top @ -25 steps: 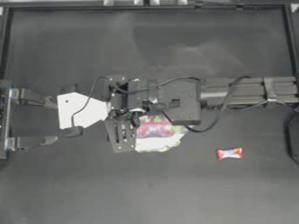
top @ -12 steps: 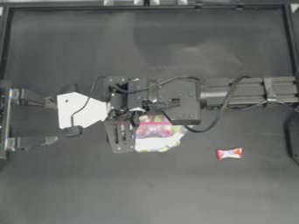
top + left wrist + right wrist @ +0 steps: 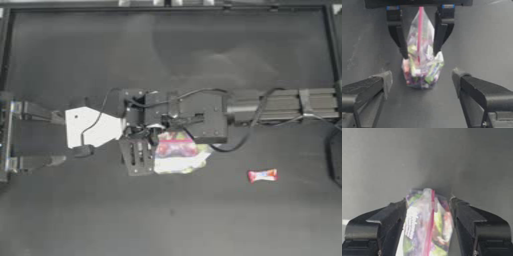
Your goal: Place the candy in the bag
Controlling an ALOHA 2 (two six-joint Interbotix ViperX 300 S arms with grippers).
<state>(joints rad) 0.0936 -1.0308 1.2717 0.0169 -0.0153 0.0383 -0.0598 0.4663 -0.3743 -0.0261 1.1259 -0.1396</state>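
Bag [image 3: 175,152] half hidden, clamped in right gripper [image 3: 155,136]; left gripper [image 3: 422,82] wide apart; candy [image 3: 262,175] aside.

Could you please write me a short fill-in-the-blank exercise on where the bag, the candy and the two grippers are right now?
1. The right gripper is shut on the ____.
2. The seal strip across the bag is coloured ____.
3. The candy lies on the ____, apart from the bag.
4. The left gripper, facing the bag, has its jaws ____.

Missing words: bag; pink-red; table; open
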